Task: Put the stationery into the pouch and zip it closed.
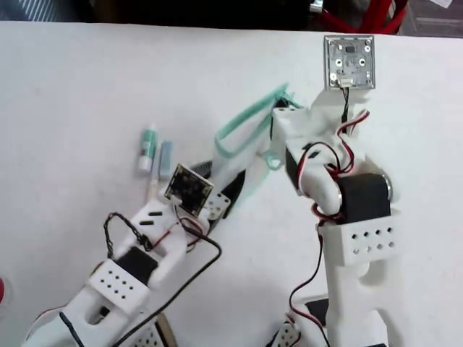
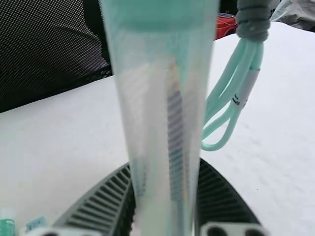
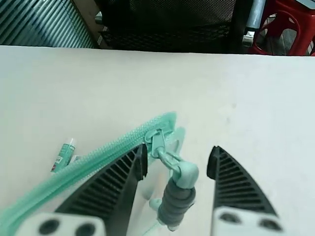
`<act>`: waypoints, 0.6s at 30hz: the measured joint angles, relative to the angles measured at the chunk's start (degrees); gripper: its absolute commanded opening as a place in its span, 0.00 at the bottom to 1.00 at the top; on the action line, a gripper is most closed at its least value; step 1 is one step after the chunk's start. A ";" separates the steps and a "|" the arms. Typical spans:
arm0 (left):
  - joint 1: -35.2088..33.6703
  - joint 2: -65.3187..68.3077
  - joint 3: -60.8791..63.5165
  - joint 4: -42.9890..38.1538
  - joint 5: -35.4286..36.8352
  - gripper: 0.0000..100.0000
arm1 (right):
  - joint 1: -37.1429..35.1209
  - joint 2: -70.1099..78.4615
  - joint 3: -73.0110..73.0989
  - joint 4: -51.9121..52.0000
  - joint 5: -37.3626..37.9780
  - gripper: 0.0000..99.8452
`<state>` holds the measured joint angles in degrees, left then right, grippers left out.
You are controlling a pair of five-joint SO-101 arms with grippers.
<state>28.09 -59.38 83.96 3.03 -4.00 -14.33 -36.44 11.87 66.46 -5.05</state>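
The pouch is translucent with a teal zipper and lies mid-table between the two arms. My left gripper is shut on the pouch, which stands up between its dark fingers; in the high view that gripper is at the pouch's near end. A teal strap loop hangs beside it. My right gripper is open, its jaws on either side of the zipper pull and the strap's grey knob, at the pouch's far end. Stationery lies on the table left of the pouch.
A teal tube, a blue-capped piece and a white pen lie close together on the white table. Black and red cables trail over the near arms. A mesh chair and a red stool stand behind the far edge.
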 measured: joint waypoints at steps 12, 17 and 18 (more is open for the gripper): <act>-2.37 -9.32 -8.70 26.99 2.11 0.25 | -0.70 0.09 2.20 -2.37 0.00 0.20; -3.87 -21.54 -14.51 46.07 1.93 0.25 | -1.76 0.09 2.29 -2.37 0.00 0.20; -5.01 -24.35 -15.91 49.23 0.26 0.25 | -1.41 0.09 2.29 -2.37 0.00 0.20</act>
<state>23.08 -83.74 68.04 52.26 -3.74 -15.74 -36.35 14.15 64.09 -5.05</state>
